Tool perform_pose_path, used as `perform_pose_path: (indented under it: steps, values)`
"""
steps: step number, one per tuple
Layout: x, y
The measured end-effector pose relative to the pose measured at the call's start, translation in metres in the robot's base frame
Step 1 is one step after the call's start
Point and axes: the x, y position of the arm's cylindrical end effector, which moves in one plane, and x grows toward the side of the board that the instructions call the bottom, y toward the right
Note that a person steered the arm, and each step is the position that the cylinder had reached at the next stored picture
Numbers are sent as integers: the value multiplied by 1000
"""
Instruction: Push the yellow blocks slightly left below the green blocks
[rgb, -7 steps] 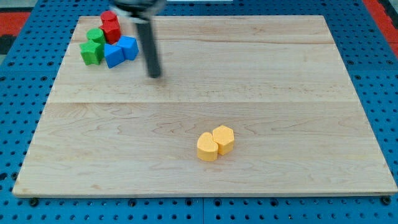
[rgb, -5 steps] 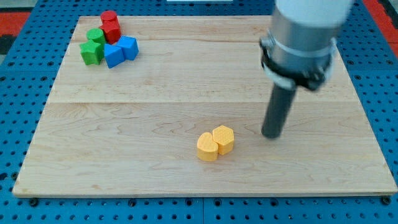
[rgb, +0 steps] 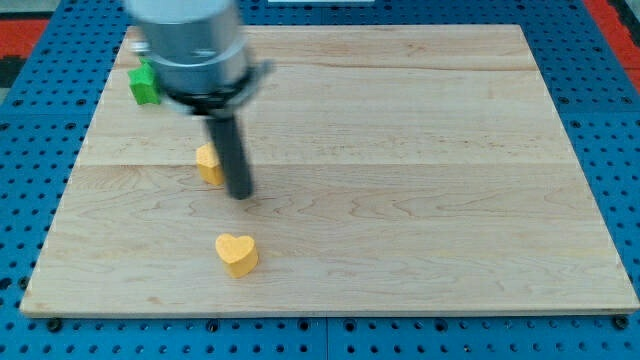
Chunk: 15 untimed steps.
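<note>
Yellow blocks sit apart from each other on the wooden board (rgb: 420, 150). One, a yellow heart-shaped block (rgb: 237, 254), lies toward the view's bottom, left of centre. The other yellow block (rgb: 208, 163) is higher up and a little further left, its right side hidden behind the rod so its shape is hard to make out. The rod comes down from a grey cylinder, and my tip (rgb: 240, 195) rests on the board just to the right of that upper yellow block, touching or nearly touching it, and above the heart. There is no gripper on this arm, only the plain rod. Up near the view's top left, a green block (rgb: 143, 84) shows partly beside the grey cylinder, well above both yellow ones.
</note>
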Motion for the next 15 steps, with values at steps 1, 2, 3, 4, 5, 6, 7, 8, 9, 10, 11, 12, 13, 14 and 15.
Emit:
perform_pose_path:
  steps: [1, 2, 3, 4, 5, 6, 7, 8, 9, 10, 11, 12, 13, 14, 15]
  values:
    - [-17, -34]
    - [-59, -134]
    - [-55, -146]
    - [-16, -24]
    - [84, 75]
    - [127, 16]
    - [63, -116]
    - [29, -142]
    - [83, -138]
    - [125, -35]
    - [114, 5]
    - [80, -10]
    - [56, -103]
    - [72, -102]
    - [93, -143]
